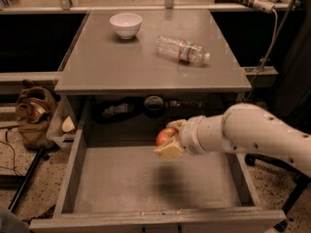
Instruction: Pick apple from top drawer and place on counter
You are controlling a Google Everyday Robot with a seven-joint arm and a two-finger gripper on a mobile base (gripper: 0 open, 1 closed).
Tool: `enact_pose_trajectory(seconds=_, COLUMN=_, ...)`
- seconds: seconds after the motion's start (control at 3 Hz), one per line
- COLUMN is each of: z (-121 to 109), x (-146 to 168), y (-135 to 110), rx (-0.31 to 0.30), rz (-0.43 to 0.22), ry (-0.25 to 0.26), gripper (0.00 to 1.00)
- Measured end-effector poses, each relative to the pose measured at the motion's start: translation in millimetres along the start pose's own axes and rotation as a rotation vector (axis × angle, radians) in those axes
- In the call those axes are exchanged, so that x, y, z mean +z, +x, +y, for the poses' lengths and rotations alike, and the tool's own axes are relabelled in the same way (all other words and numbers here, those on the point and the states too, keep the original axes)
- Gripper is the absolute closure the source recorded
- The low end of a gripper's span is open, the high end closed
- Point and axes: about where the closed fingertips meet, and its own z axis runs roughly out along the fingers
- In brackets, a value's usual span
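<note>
The red apple [164, 135] is held between the fingers of my gripper [169, 139], lifted above the floor of the open top drawer [146, 178]. The gripper reaches in from the right on a white arm and sits over the drawer's back half, just below the front edge of the grey counter [121, 67]. A shadow of the gripper lies on the drawer floor below it.
On the counter stand a white bowl [126, 24] at the back left and a clear plastic bottle [181, 50] lying on its side at the right. A brown bag [34, 113] sits on the floor left of the cabinet. Dark objects lie on the shelf behind the drawer.
</note>
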Motion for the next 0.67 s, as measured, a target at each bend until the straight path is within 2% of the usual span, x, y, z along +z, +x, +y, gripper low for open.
enact_pose_trajectory(seconds=0.33, z=-23, x=-22, y=-62, rx=-0.051, rz=-0.042, ry=-0.002, gripper=1.00)
enact_pose_trajectory(seconds=0.67, z=-36, x=-27, y=-106, rx=-0.083, rz=-0.069, ry=-0.007, gripper=1.00)
